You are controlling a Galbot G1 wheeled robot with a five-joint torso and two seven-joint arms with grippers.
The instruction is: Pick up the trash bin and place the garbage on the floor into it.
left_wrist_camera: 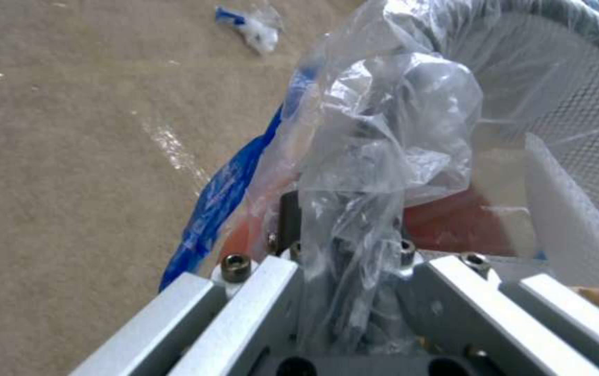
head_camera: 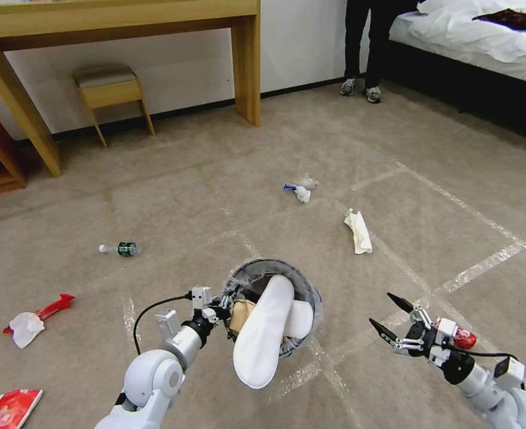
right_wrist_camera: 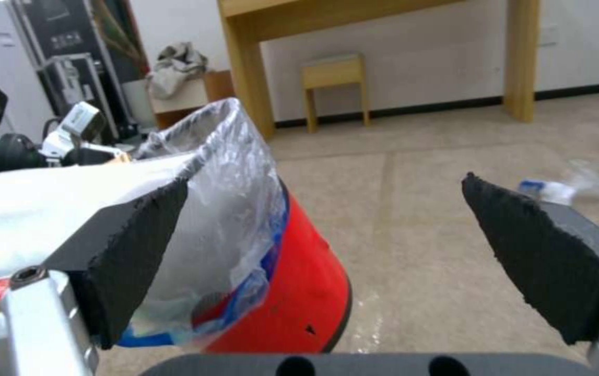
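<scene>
Carpet [head_camera: 227, 161], beige and crossed by worn white tape lines [head_camera: 483, 262], spreads from my base out to a white wall, with a wooden desk [head_camera: 114, 24] and a small stool [head_camera: 111, 89] at the far left and a white bed [head_camera: 483, 42] at the far right. Between those the floor is wide and open, and the litter on it lies well apart. Close before me hangs the trash bin [head_camera: 248, 271], grey rim, red base, lined with a crinkly clear bag; my left gripper [head_camera: 224, 307] is clenched on its near-left rim, pinching plastic and rim together, as the left wrist view shows. A long white slipper [head_camera: 265, 330] sticks out of the bin over its near edge, with a second slipper [head_camera: 300, 319] and a bit of brown paper [head_camera: 242, 313] beside it inside. My right gripper [head_camera: 392, 316] hovers just right of the bin, released, its two black pads [right_wrist_camera: 543, 261] spread wide with nothing between them. Farther out on the carpet lie a white tissue [head_camera: 358, 231] ahead to the right, a blue-and-white wrapper [head_camera: 299, 189] beyond it, a small bottle [head_camera: 120, 249] to the left, a red wrapper with a white wad [head_camera: 33, 319] nearer left, and a flat red packet [head_camera: 9, 408] at the near-left edge of the head view.
</scene>
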